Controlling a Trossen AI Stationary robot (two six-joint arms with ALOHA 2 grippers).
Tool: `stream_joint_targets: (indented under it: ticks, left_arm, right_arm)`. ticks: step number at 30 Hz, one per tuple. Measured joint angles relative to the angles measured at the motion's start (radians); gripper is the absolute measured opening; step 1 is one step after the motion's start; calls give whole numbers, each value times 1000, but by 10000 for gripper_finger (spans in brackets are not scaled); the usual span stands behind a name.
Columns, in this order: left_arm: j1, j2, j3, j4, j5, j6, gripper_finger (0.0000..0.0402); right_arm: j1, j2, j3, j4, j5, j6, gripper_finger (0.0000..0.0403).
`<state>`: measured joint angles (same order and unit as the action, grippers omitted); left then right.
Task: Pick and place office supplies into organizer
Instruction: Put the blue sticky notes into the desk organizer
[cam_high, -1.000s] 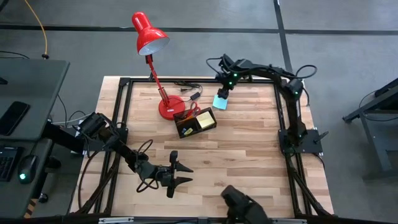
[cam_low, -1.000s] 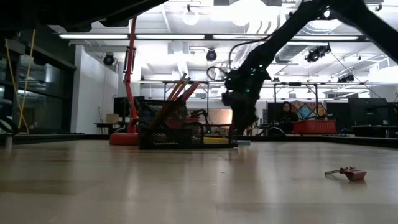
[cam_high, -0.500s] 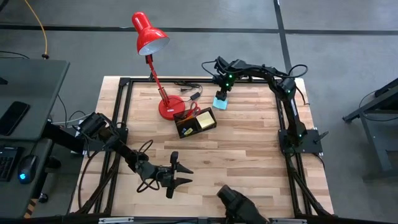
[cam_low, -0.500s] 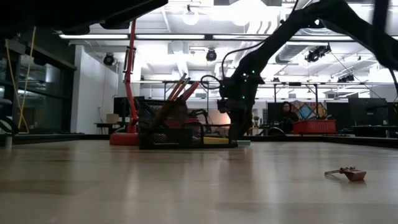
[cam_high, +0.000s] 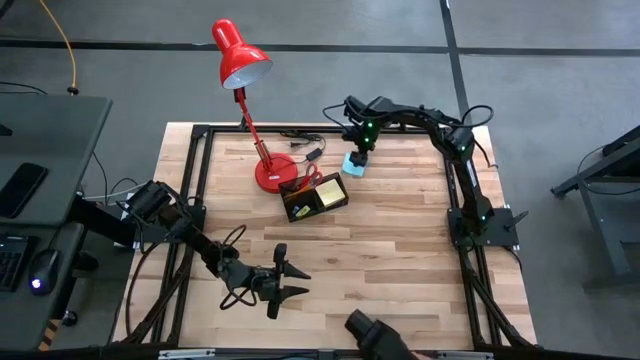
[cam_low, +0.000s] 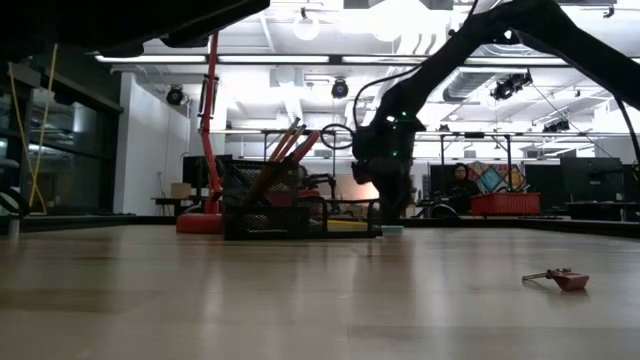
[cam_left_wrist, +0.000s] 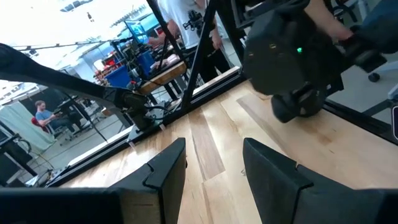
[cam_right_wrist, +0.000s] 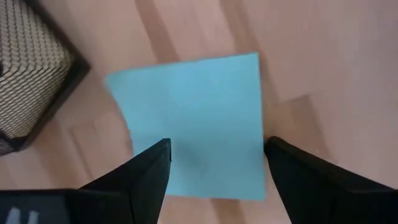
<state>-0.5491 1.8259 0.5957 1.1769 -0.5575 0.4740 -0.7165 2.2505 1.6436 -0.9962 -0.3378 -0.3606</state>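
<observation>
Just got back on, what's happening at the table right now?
The right gripper hangs open directly over the teal square sticky-note pad, fingers straddling it, not yet closed. The pad lies flat on the wooden table beside the small black mesh organizer, which already holds a yellow pad and pencils. The left gripper waits open near the front edge.

Grey floor (cam_high: 560, 90), bright ceiling lights (cam_low: 305, 28), workbenches (cam_low: 500, 205) behind.
</observation>
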Motion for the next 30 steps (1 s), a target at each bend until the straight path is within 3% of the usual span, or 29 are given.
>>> stream_joint_targets:
  ticks: [5,10,13,18,24,30]
  left_arm:
    - [0,0,0,-1,0,-1,152]
    - [0,0,0,-1,0,-2,152]
    - [0,0,0,-1,0,-7,152]
    - [0,0,0,-2,0,-11,152]
    - [-1,0,0,-3,0,-11,152]
    - [-1,0,0,-3,0,-19,152]
  right_arm:
    - [46,0,0,-46,20,44,253]
    - [133,-2,-2,-31,157,94,238]
    - [172,2,-2,-21,164,99,221]
    - [167,1,-16,11,145,94,157]
    - [92,1,-28,22,40,92,31]
    - [51,-17,-35,-29,46,40,8]
